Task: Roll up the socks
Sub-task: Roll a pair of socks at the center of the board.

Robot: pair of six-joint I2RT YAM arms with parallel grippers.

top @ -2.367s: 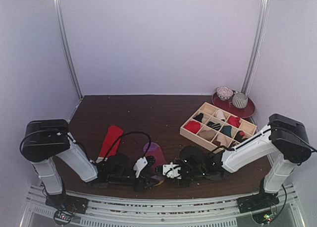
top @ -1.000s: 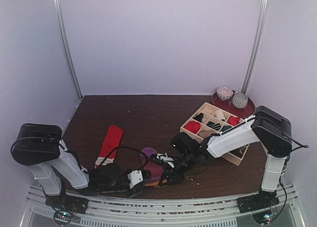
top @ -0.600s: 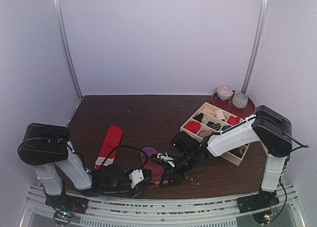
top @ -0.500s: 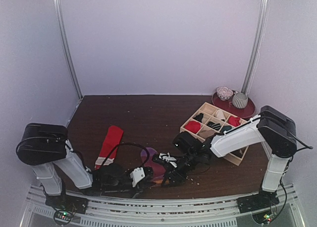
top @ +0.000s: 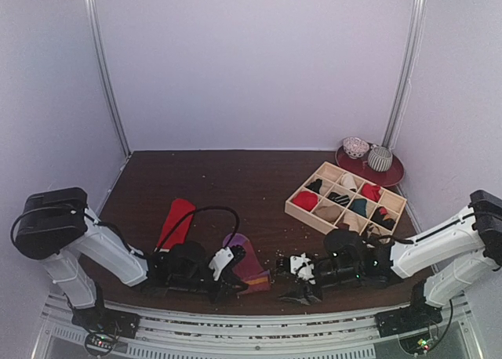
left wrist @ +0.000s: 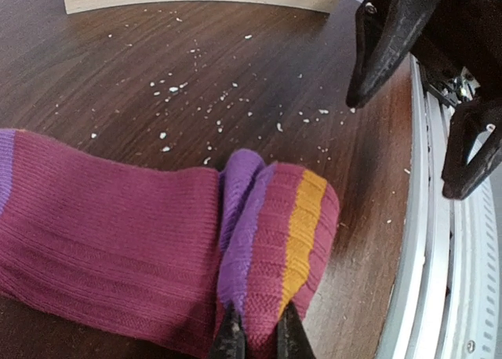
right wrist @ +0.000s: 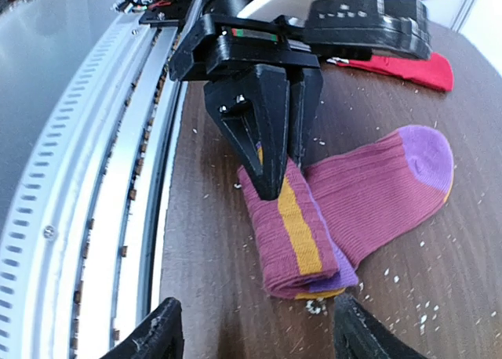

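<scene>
1. You are looking at the ribbed magenta fabric sock (top: 249,263) with purple bands and an orange stripe. Its cuff end is folding over onto the leg part, making one thick fold (left wrist: 274,233).
2. This sock is lying on the dark brown wooden table (top: 235,179) near the front edge, between the two arms.
3. Its long axis is running diagonally in the top view: the purple toe (right wrist: 423,151) is pointing away from the arms and the folded cuff toward the near edge.
4. Your left gripper (left wrist: 257,339) is pinching the folded cuff, its jaws closed tightly on the cloth.
5. Your right gripper (right wrist: 255,335) is standing just beside the fold with jaws spread wide, grasping nothing.
6. The flat red fabric sock (top: 176,222) is lying to the left, apart from the magenta one.
7. A pale wooden box with compartments (top: 310,212) is sitting far right, and small white crumbs (left wrist: 204,100) are lying scattered on the wood.
</scene>
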